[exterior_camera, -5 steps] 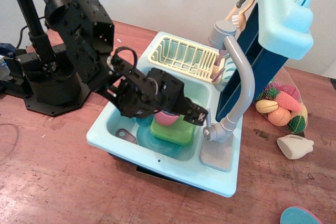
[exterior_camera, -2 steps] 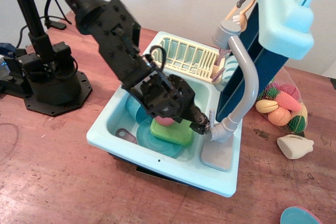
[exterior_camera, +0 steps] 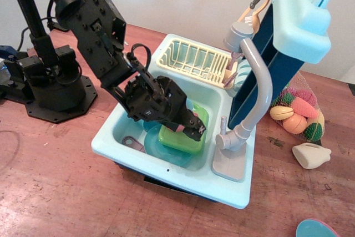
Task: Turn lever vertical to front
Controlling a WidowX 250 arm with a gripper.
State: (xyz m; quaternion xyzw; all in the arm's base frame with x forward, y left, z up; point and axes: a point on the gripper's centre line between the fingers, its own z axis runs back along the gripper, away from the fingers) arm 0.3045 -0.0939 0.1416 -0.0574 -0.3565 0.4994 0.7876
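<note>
The black gripper (exterior_camera: 194,129) hangs over the basin of the light blue toy sink (exterior_camera: 111,137), its tip just above the green square container (exterior_camera: 180,140) that sits on blue plates in the basin. A bit of pink shows beside the tip, but whether the jaws are apart or together cannot be told from this angle, and nothing can be seen held in them.

The lever (exterior_camera: 223,124) is to the right of the gripper, near it but apart from it. It is a short thin grey stick rising nearly upright from the round base of the grey faucet (exterior_camera: 236,137), which stands on the sink's front right corner. The faucet's tall curved spout (exterior_camera: 260,81) climbs up and back from that base, further right of the gripper.

Behind the gripper, a cream dish rack (exterior_camera: 191,59) rests in the sink's rear part. Far to the right, beyond the faucet, a net bag of toy fruit (exterior_camera: 299,112) and a small white object (exterior_camera: 310,155) lie on the reddish-brown tabletop (exterior_camera: 55,192).
</note>
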